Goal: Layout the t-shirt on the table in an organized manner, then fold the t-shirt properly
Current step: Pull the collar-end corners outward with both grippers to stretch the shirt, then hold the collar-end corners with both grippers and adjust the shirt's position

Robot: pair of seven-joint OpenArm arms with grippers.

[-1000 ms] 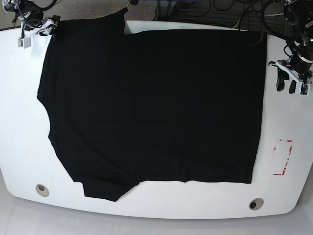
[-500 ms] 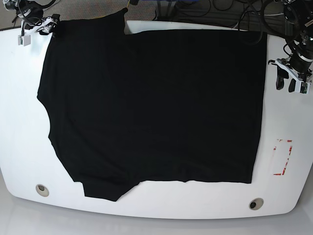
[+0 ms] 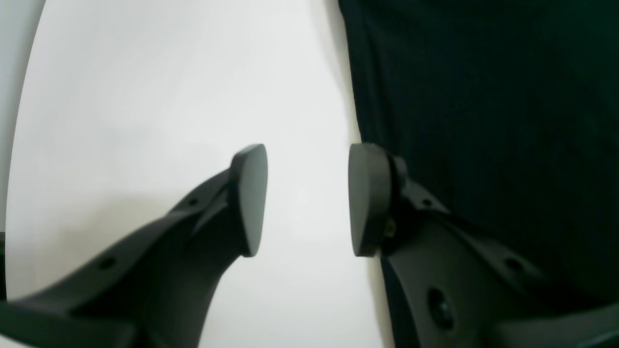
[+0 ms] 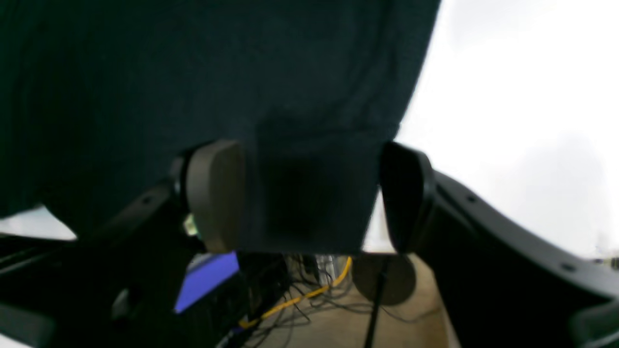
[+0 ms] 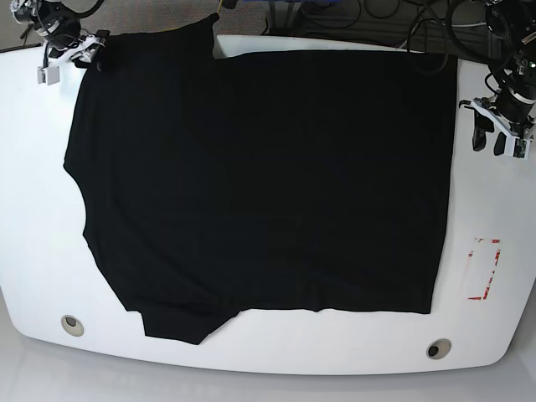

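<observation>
T-shirt, plain black, lay spread out flat over most of the white surface. Its near edge ran unevenly: fairly straight toward the right of the base view, with a pointed flap hanging lowest toward the left. At the far edge, a raised section on the left of that view reached past the surface, with a narrow tip pointing up.

Left gripper: fingers parted, nothing between them. White surface showed through the gap in the left wrist view; the garment's side edge passed beneath one finger. In the base view it was positioned just beside the garment's far right part.

Right gripper: fingers parted, located at the far left corner of the garment. Black fabric filled most of the view between the fingers, its edge passing close to one of them; contact could not be determined.

Red rectangular outline, broken in places, was visible right of the garment. Two round holes sat near the front corners, left and right. Yellow cable and dark wires were noted beyond the far edge.
</observation>
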